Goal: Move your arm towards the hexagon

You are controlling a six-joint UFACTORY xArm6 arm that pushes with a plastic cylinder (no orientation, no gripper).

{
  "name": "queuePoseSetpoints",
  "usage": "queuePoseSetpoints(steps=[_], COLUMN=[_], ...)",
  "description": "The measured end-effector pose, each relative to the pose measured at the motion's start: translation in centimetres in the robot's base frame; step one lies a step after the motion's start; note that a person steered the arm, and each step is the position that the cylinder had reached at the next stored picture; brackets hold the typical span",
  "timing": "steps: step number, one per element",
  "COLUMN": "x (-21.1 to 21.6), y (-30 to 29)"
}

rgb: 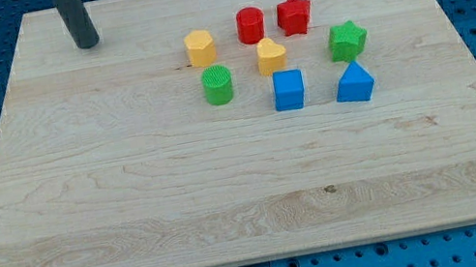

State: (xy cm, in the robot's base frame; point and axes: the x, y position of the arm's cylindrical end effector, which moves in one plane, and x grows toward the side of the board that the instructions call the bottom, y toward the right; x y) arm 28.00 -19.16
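Eight small blocks sit clustered on the wooden surface (132, 201), all off toward the view's right of my tip (88, 45). I carry no claw, so nothing opens or closes; my arm ends in a dark rod whose tip rests on the surface near its top-left corner, touching no block. The yellow hexagon (200, 48) is the nearest block to my tip, well apart from it, toward the view's right and slightly lower. Just below the hexagon stands the green cylinder (218, 85). Further right of my tip come the red cylinder (250, 25) and the red star (294, 15), with the yellow heart (270, 55) beneath them. Furthest from my tip are the green star (347, 39), the blue cube (288, 89) and the blue triangle (354, 83)
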Motion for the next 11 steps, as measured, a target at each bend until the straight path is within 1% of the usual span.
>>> queuePoseSetpoints(steps=[11], x=[1.2], y=[2.2])
